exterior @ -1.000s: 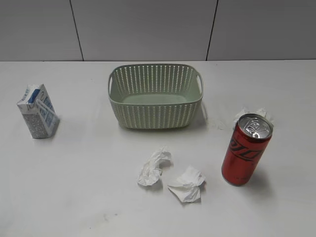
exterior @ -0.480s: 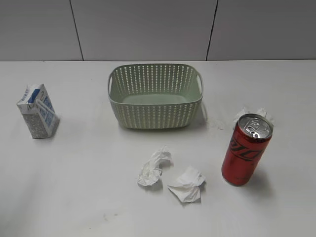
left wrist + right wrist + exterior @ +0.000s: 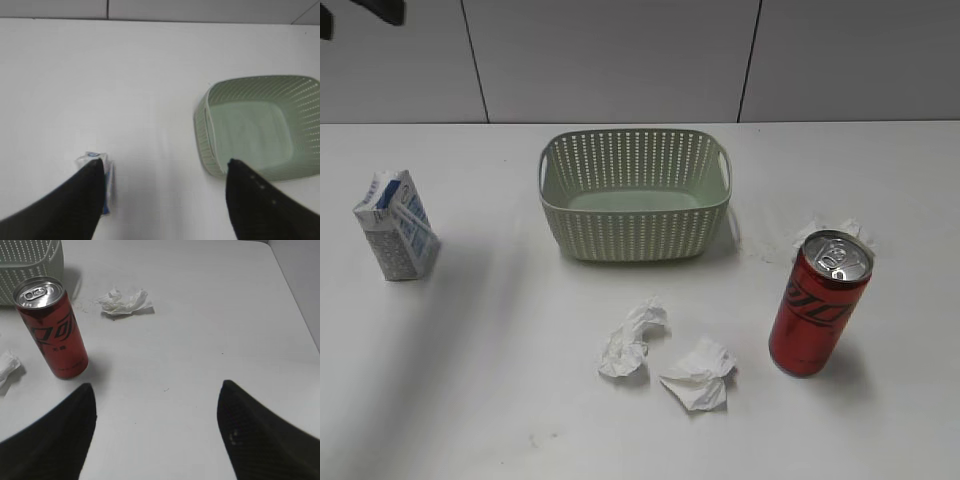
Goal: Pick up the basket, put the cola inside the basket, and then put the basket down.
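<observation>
Entering top-left, the left arm (image 3: pixel 365 10) begins approach. Both grippers, left gripper (image 3: pixel 165 175) and right gripper (image 3: pixel 155 400), gape empty. Basket (image 3: pixel 635 195) and cola (image 3: pixel 818 305) stand untouched on the desk (image 3: pixel 500 350).

— Where's your left gripper (image 3: pixel 162 200)?
— Raised above the bench, its two dark fingers (image 3: pixel 75 205) spread wide, gripping nothing.
— And the right gripper (image 3: pixel 157 432)?
— Same pose: high up, fingers (image 3: pixel 260 440) far apart, nothing between them.
</observation>
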You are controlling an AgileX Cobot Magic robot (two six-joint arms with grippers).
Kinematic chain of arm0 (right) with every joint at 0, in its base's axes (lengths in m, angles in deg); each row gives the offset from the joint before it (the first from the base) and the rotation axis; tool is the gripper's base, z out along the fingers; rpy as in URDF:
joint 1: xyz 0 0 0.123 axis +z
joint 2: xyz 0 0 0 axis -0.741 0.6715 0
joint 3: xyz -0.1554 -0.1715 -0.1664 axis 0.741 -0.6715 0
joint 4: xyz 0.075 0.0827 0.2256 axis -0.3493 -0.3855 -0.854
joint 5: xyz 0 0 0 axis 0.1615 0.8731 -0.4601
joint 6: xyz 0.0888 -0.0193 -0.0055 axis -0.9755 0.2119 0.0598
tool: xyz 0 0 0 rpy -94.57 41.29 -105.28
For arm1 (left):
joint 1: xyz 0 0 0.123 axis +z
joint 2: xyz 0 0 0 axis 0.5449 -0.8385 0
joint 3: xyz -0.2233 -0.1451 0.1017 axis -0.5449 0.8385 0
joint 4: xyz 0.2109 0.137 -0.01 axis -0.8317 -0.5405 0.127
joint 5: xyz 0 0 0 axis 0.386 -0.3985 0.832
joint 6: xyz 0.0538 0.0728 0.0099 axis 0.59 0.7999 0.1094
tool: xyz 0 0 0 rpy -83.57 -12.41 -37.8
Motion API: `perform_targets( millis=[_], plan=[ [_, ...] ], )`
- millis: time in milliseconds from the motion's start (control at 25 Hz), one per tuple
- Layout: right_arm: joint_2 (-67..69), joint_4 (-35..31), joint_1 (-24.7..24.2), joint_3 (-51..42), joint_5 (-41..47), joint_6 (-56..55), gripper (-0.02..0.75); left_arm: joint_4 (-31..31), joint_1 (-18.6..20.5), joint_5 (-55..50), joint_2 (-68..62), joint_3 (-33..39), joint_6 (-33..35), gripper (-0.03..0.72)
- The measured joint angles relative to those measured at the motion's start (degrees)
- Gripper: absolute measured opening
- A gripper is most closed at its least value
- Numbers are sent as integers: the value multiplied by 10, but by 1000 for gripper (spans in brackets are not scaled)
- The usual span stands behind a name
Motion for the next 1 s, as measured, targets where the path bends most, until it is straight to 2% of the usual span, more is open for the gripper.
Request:
perform_targets(
  millis=[200,320,600,1000],
  plan=[
    [0,0,0,0,0,0,585,-29,-76,-63,-157,-139,-56,568],
    [0,0,0,0,0,0,585,-28,-110,-75,-230,-190,-78,567],
    [0,0,0,0,0,0,585,-41,-124,-77,-349,-222,-107,567],
    [0,0,0,0,0,0,585,-51,-128,-51,-403,-225,-111,547]
  ],
)
